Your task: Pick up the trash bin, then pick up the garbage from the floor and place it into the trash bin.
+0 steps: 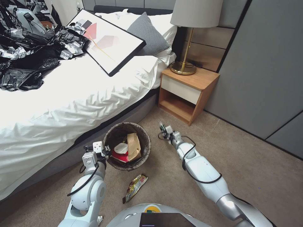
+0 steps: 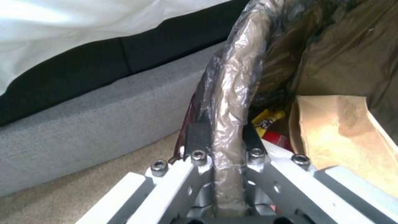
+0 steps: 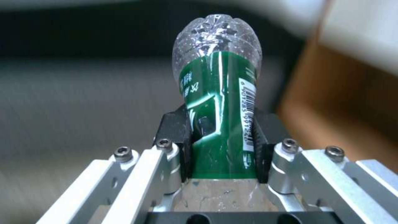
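Beside the bed, left hand clamps the trash bin rim while right hand grips a green-labelled bottle, whose slick body might slip before reaching it.

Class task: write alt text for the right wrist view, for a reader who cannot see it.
The right gripper is shut on a clear plastic bottle with a green label, its black pads pressing the label from both sides. The bottle's ribbed base points away from the camera, against blurred grey and wood-brown surroundings.
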`<state>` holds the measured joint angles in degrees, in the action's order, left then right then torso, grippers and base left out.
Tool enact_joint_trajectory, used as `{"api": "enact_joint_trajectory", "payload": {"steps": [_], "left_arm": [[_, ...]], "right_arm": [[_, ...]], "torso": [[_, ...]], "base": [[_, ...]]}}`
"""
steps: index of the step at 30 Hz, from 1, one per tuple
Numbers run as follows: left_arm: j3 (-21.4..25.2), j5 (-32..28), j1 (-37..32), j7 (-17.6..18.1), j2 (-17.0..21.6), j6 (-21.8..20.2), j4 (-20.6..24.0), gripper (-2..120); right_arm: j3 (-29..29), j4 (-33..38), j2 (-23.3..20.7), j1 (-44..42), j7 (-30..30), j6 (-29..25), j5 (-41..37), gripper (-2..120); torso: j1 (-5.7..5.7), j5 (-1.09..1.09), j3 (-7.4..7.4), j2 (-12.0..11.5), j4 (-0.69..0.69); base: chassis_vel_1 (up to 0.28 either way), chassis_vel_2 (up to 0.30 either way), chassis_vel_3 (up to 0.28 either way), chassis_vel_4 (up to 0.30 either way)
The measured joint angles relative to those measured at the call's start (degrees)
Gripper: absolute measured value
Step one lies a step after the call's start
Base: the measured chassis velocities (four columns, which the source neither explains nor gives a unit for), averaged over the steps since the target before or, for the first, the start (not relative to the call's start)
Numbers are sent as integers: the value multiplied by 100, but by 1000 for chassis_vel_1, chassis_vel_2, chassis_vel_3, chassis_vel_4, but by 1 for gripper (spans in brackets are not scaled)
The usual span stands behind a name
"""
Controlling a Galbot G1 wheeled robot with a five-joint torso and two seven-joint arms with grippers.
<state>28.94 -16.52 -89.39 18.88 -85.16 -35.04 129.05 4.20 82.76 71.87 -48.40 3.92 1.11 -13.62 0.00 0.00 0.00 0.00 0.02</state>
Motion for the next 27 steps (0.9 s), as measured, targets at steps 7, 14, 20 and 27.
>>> {"api": "enact_joint_trajectory", "payload": {"steps": [7, 14, 20, 27], "left_arm": [[0, 0, 0, 0, 0, 0, 0, 0], [0, 0, 0, 0, 0, 0, 0, 0], [1, 0, 0, 0, 0, 0, 0, 0], [1, 0, 0, 0, 0, 0, 0, 0]], "right_arm": [[-154, 2306, -260, -360, 126, 50, -622, 25], [-794, 3180, -588, -627, 258, 67, -765, 25], [-1355, 2838, -702, -657, 258, -13, -373, 25], [-1586, 2294, -518, -756, 272, -164, -22, 25]], "torso": [[0, -2, -1, 1, -2], [0, -1, 0, 0, -2], [0, -1, 0, 0, -2], [0, 0, 1, 0, -2]], "base": [[0, 0, 0, 0], [0, 0, 0, 0], [0, 0, 0, 0], [0, 0, 0, 0]]}}
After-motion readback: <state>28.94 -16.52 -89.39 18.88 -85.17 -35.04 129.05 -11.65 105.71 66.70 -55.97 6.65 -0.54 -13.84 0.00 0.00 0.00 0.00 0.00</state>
